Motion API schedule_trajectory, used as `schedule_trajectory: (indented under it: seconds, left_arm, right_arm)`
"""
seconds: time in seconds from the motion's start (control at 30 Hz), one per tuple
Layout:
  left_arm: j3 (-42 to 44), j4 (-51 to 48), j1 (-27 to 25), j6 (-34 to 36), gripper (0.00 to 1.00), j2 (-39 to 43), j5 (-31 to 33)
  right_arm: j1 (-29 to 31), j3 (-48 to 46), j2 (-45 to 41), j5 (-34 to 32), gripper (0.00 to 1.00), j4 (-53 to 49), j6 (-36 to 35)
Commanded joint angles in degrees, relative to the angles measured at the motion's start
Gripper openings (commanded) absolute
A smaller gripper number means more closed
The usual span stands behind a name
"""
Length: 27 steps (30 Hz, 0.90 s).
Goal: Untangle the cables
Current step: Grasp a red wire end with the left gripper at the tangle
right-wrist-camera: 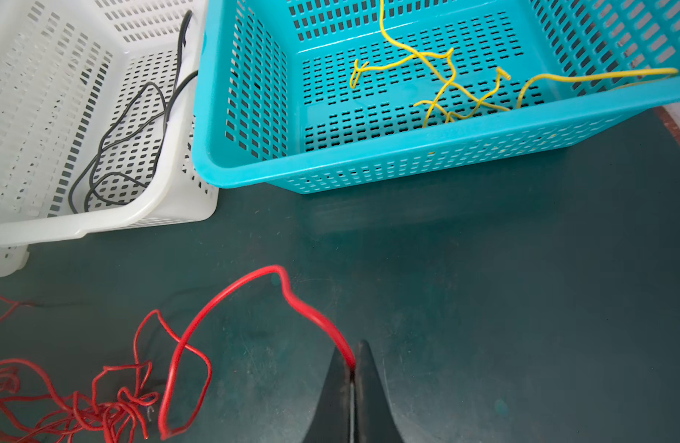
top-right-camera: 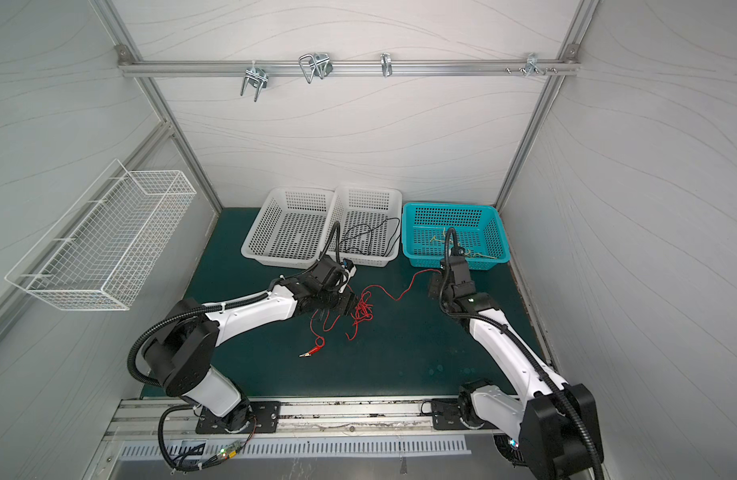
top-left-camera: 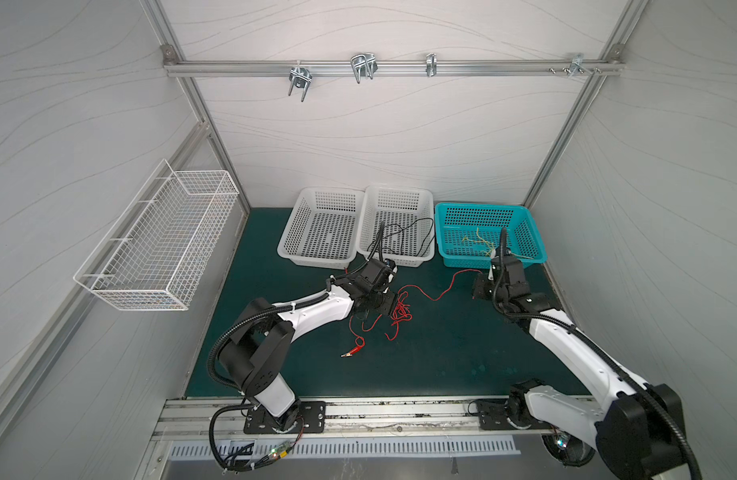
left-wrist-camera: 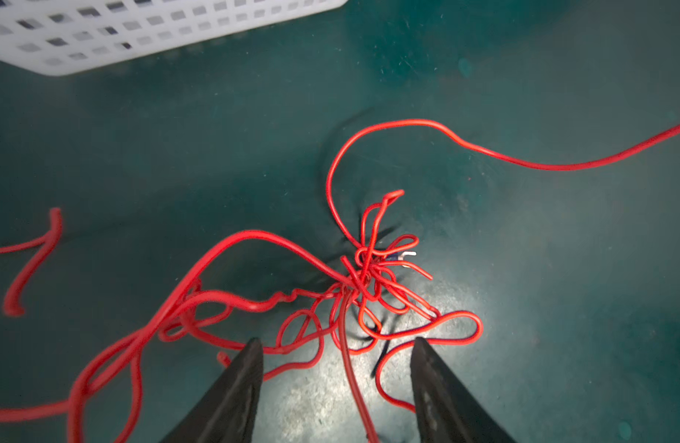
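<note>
Nearest the camera, my right claw (right-wrist-camera: 352, 368) is pinching one end of the red cable (right-wrist-camera: 231, 291), jaws together on it. My left claw (left-wrist-camera: 336, 364) is hanging over the red tangle (left-wrist-camera: 369, 276) with jaws apart, gripping nothing, strands lying between the fingers (left-wrist-camera: 246, 368). Red cable is sprawling across the green tabletop (top-left-camera: 441, 353) between both arms. Black cable (right-wrist-camera: 127, 126) is lying in the middle white basket (top-left-camera: 400, 195). Yellow cable (right-wrist-camera: 446, 80) is lying in the blue basket (right-wrist-camera: 407, 142).
</note>
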State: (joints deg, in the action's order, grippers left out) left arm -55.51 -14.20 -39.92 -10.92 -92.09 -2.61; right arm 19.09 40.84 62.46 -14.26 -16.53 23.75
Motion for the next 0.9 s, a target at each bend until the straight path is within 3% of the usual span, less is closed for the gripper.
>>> schedule_trajectory:
  seconds: [0.0,0.33,0.6,0.87]
  left_arm:
    - [-2.1,0.2,-0.3,1.2,0.61,0.2,0.2]
    - [-4.8,-5.5,-1.8,3.0,0.43,-2.8,2.5]
    - [-8.0,-8.6,-3.5,4.4,0.0,-4.7,5.2]
    - [-11.0,-10.6,-3.6,4.1,0.0,0.8,2.9]
  right_arm:
    - [0.6,0.4,1.0,0.6,0.0,1.5,0.6]
    - [1.7,1.4,3.5,1.3,0.0,2.2,0.8]
    - [2.4,2.0,5.0,0.8,0.0,2.0,0.7]
    - [2.4,1.8,5.9,-3.8,0.0,0.4,0.7]
